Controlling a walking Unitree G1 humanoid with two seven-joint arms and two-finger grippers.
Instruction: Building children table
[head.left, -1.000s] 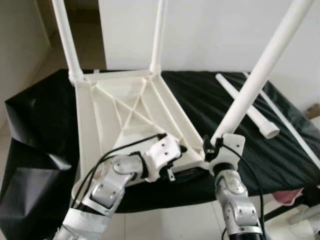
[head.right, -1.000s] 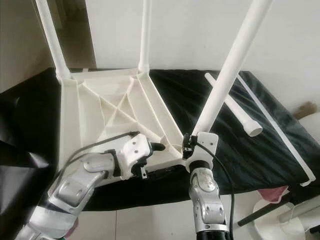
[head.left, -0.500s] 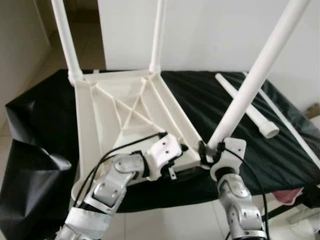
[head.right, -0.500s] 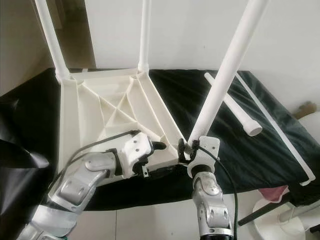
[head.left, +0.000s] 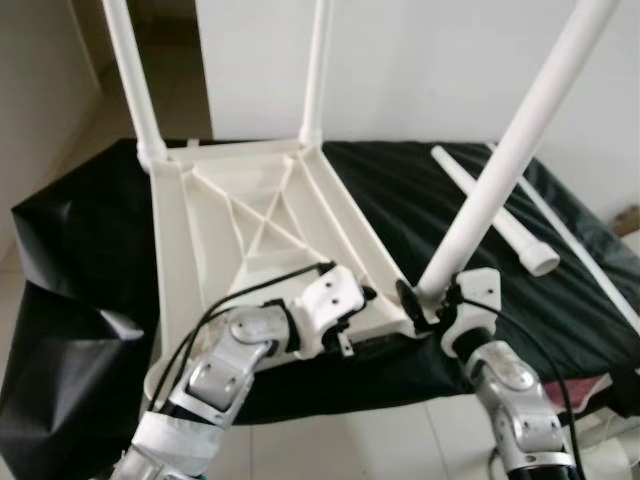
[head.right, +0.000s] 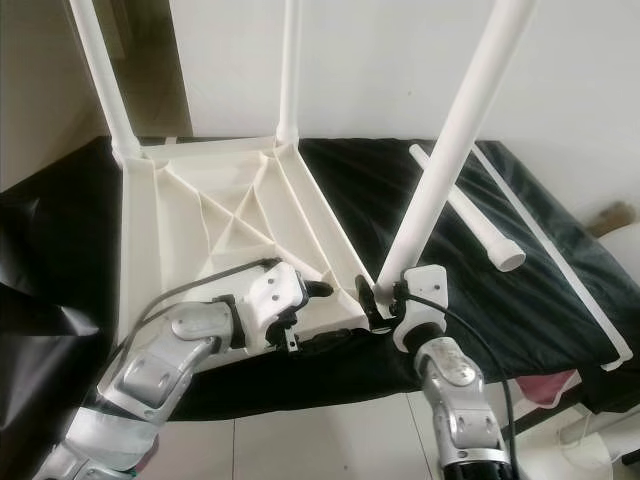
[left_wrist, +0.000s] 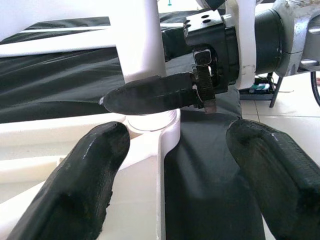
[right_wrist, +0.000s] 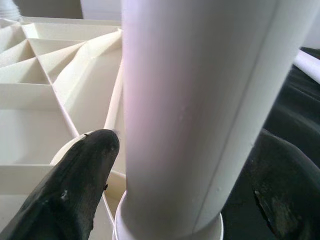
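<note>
Two legs already stand in the far corners of the upturned tabletop on the counter. Your right gripper has its fingers around the base of the third leg, tilted in the near socket, apparently to seat it. Your left gripper rests spread and empty on the near rim, likely steadying it; a spare leg lies nearby.

Table draped in black sheeting that hangs off its 9 o'clock and 6 o'clock edges. Upturned white tabletop lies flat on it from centre toward 9 o'clock, ribbed underside up, near corner at the 6 o'clock edge. At 3 o'clock a loose white leg tube lies on the sheeting, and just beyond it a thin white strip runs diagonally toward 4 o'clock, both apart from the tabletop.
</note>
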